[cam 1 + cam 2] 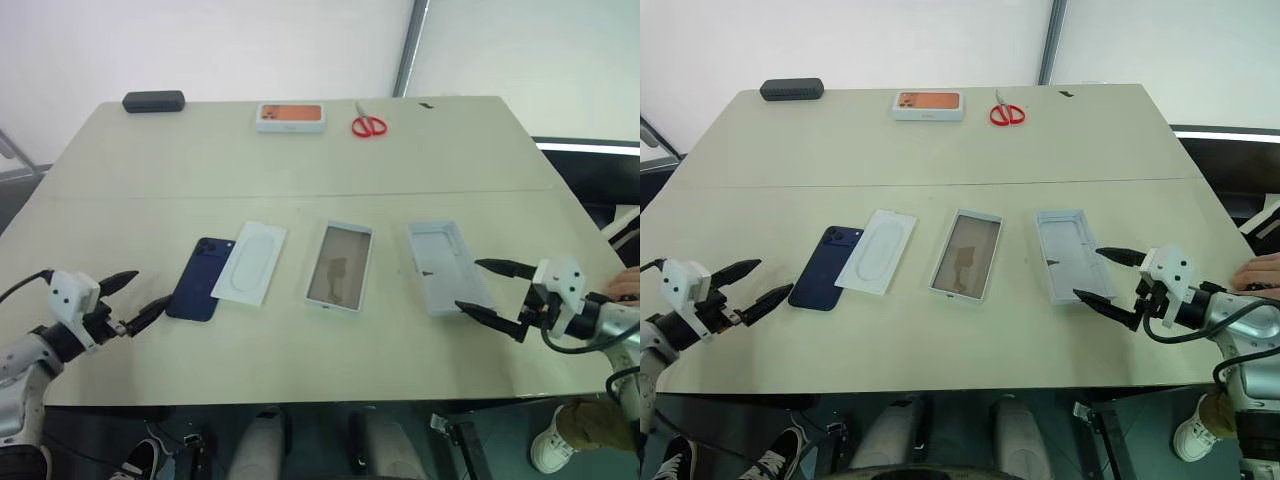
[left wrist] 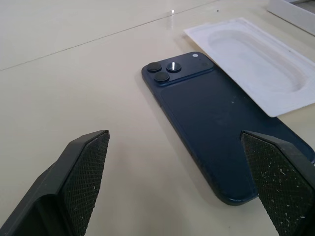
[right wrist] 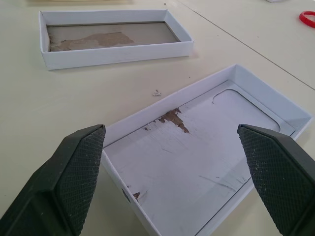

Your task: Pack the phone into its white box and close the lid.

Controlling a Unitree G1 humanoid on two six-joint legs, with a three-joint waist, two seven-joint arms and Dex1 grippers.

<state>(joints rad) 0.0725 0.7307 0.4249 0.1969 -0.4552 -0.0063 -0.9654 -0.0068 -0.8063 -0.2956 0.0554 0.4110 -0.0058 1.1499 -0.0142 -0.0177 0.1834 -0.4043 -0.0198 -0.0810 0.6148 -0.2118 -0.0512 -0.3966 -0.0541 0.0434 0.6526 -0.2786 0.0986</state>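
Both containers sit empty: the lid [image 1: 446, 266] lies inside-up before the spread right gripper [image 1: 487, 290], the white box [image 1: 340, 266] beyond it, while the spread left gripper [image 1: 133, 297] faces the phone [image 1: 200, 279].

Head stereo pair looks down over table [image 1: 300, 170]; wrist cams sit low, close: L on phone [image 2: 216, 128], R on lid [image 3: 197, 162].

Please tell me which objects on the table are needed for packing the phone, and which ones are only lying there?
Needed:
phone
white box
lid, lying inside up

Only lying there:
white card, its edge overlapping the phone
black case
orange-topped box
red scissors

Both the left gripper and the right gripper are open and hold nothing.
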